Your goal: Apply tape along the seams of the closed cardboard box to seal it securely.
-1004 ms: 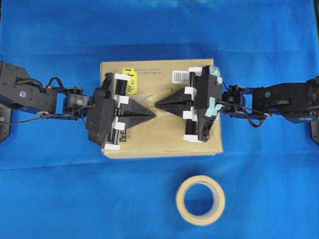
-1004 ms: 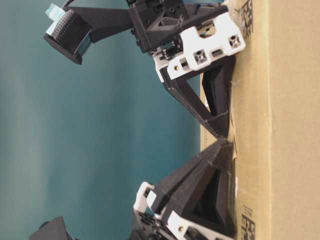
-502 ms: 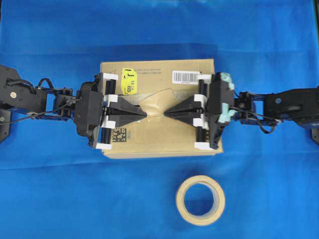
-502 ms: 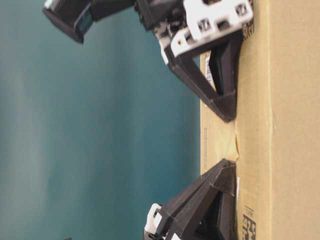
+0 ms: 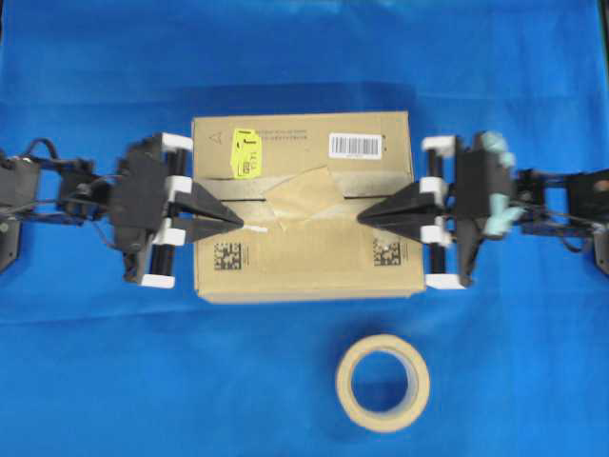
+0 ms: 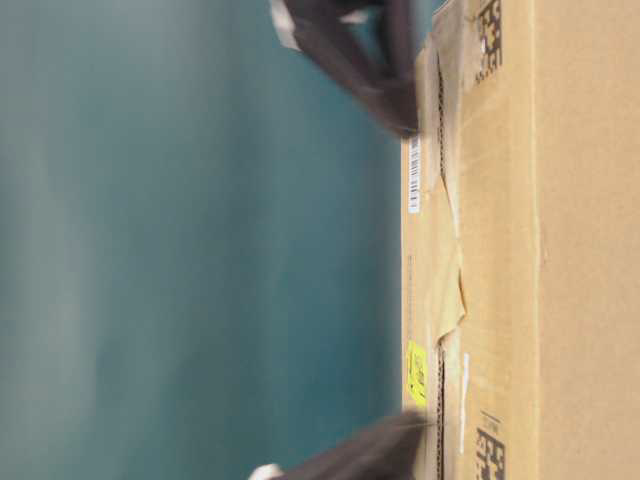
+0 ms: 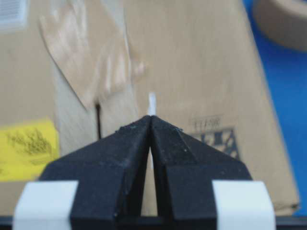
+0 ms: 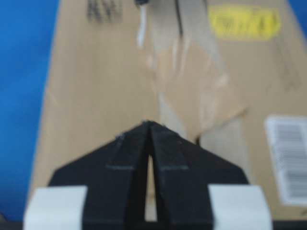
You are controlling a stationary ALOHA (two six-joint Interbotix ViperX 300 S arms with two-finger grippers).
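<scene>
Both grippers are drawing apart from the middle of the large brown cardboard box (image 5: pixel 303 205), leaving the small tan paper tape (image 5: pixel 306 197) pressed crookedly over the dark seam (image 5: pixel 249 198). The left gripper (image 5: pixel 238 227) and right gripper (image 5: pixel 363 218), clenched empty, are pointing at a downward slant toward the box's middle.

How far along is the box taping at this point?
Done: the tape lies across the middle of the seam on the cardboard box, one corner lifted. In hand: nothing; left gripper and right gripper are shut and empty near the box ends. Left: the uncovered seam on both sides.
</scene>
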